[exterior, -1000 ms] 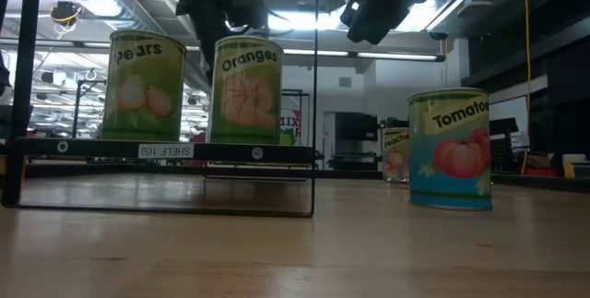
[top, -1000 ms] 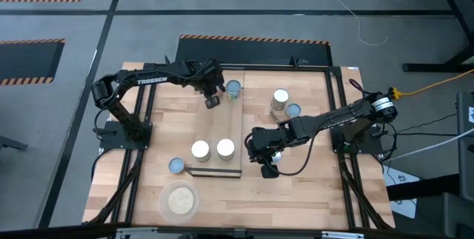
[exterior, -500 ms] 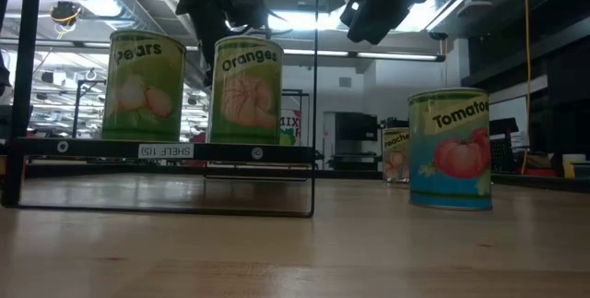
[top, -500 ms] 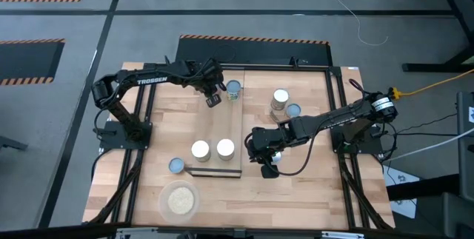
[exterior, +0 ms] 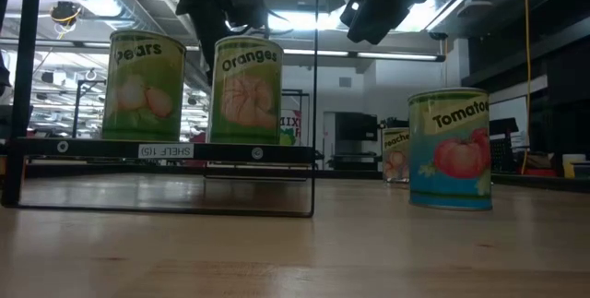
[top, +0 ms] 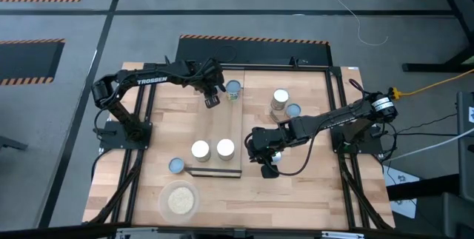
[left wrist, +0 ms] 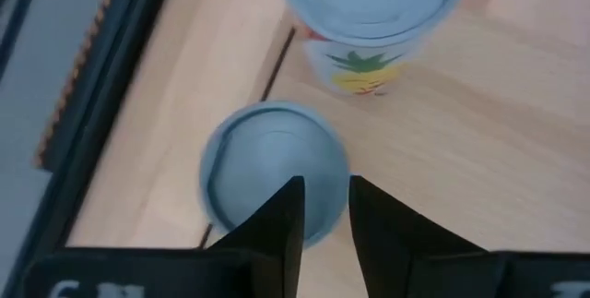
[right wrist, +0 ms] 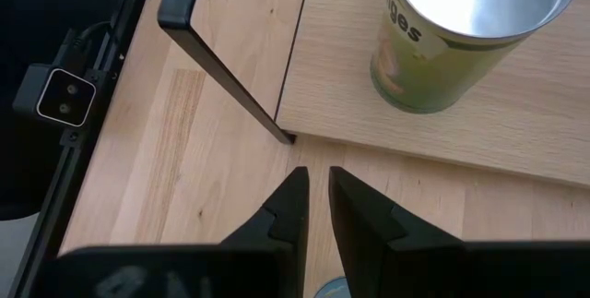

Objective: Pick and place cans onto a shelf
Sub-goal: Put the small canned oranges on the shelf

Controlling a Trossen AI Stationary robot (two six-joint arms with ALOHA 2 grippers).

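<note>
1. The room: a grey floor (top: 59, 39) with dark seams and orange-and-black hazard strips (top: 252, 40) surrounds the table. A yellow cable (top: 437, 83) trails across it on the right. The low view looks level into a workshop with bright ceiling lights (exterior: 92, 7).
2. The table (top: 296, 194) is light wood with a black frame around its edge.
3. The shelf (top: 226, 120) is a long, paler board running front to back on the table's middle. In the low view it sits raised on a black frame.
4. The left gripper (top: 212, 100) hovers at the shelf's far end. Its fingers (left wrist: 286, 215) stand a little apart and hold nothing, right above a blue-grey-topped can (left wrist: 258, 164).
5. The right gripper (top: 268, 169) hangs well above the table near the shelf's near right corner. Its fingers (right wrist: 295, 201) show only a narrow gap, with bare wood between them.
6. A round dish of beige grains (top: 179, 200) sits on the table's near left.
7. Cans: a Pears can (exterior: 143, 86) and an Oranges can (exterior: 247, 90) stand side by side on the shelf's near end. A pineapple can (top: 234, 88) stands at its far end. A Tomato can (exterior: 450, 149) and a Peaches can (exterior: 395, 154) stand on the table, right of the shelf.
</note>
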